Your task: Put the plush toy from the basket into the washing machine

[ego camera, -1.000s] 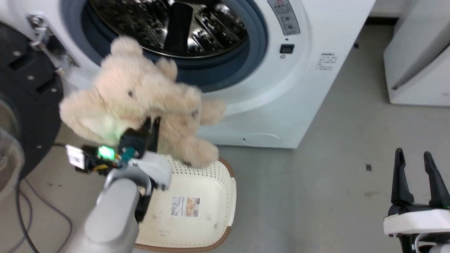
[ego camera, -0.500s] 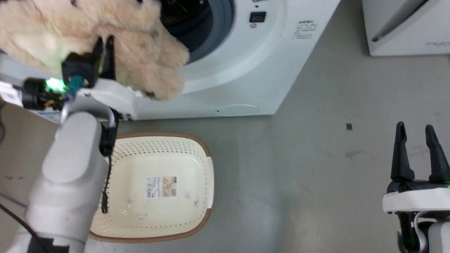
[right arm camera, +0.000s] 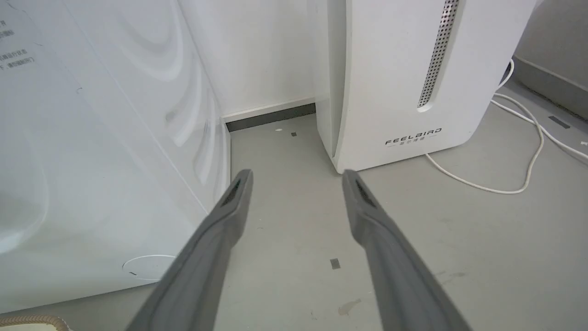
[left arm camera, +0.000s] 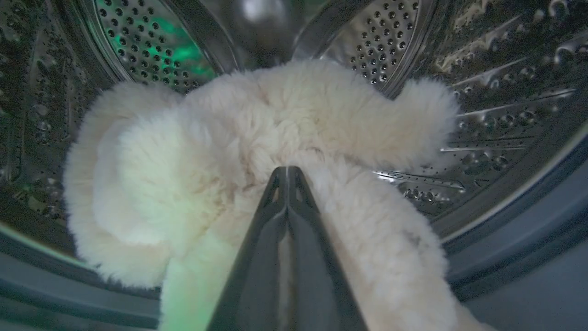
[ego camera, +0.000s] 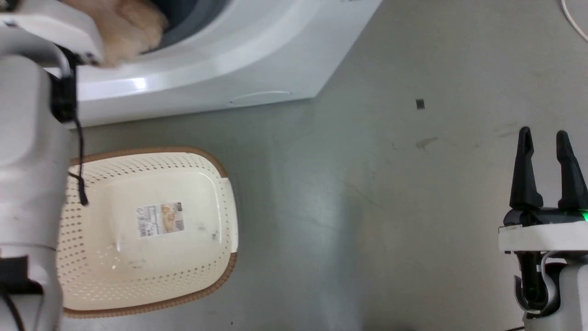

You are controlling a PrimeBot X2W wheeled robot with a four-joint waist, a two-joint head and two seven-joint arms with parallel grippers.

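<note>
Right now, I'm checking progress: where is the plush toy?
In the left wrist view, the plush toy is mostly inside the washing machine's drum, pinched by the left gripper's shut fingers.

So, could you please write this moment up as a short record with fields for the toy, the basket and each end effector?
plush toy: mostly inside the drum, one limb trailing over the grey gasket
left end effector: shut on the plush toy's fur, reaching into the washing machine
right end effector: open, holding nothing, over the floor
basket: on the floor before the washing machine, no toy in it, paper label on its bottom
task stage: toy in the porthole, not yet released
</note>
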